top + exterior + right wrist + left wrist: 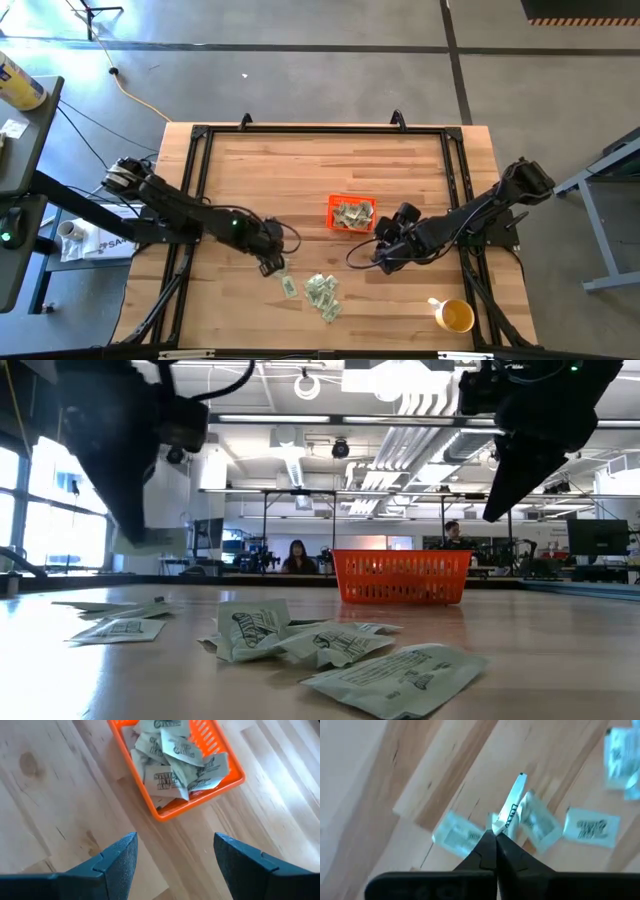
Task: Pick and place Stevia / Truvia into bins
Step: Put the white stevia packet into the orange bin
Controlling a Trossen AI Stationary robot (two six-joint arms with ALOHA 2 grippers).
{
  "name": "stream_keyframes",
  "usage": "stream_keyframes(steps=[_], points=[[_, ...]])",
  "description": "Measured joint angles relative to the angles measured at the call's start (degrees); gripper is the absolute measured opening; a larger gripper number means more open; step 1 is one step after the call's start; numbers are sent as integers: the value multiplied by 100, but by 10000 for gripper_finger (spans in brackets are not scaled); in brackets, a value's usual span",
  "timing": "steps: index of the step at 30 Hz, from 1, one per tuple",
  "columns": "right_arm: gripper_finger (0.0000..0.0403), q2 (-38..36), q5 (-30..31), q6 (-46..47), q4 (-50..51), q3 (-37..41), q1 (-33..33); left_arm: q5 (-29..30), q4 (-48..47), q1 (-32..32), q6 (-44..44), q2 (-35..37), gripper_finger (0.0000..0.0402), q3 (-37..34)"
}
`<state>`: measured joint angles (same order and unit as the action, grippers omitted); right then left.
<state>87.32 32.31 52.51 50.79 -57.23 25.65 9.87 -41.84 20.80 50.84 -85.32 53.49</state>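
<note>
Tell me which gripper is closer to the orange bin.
Right. The right gripper hovers open just beside the bin, empty. The left gripper is farther off, shut on a packet over the loose pile.

Bare wood between orange bin (351,214) and loose packets (320,292).

Overhead, table-level and two wrist views

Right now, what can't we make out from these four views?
- Packet count in the orange bin: right wrist view shows overlapping packets, far end cut by the edge; low view, the mesh wall hides them.
- Left claw, shut on one packet: in the high view that packet is too small to pick out from the arm.
- Loose packets: print too small in the high view, blurred in the left wrist view.
</note>
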Motion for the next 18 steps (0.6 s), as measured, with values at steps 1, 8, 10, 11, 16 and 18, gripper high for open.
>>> stream_keyframes(steps=[1,8,10,11,16,18], points=[[252,-23,0,24,6,0,1,-56,28,-85,-71,-5,30,43],[252,-542,499,660,245,0,357,-70,1153,-1103,-1254,-45,22,440],[252,-693,533,971,561,0,449,-251,1586,-1499,-1575,-184,22,631],[252,-749,518,1092,711,0,497,-362,1687,-1663,-1716,-270,22,729],[252,-867,419,1376,1228,0,712,-802,1977,-2210,-2457,-1058,24,1640],[252,-865,400,1457,1275,0,762,-987,1961,-2306,-2690,-1462,26,2064]])
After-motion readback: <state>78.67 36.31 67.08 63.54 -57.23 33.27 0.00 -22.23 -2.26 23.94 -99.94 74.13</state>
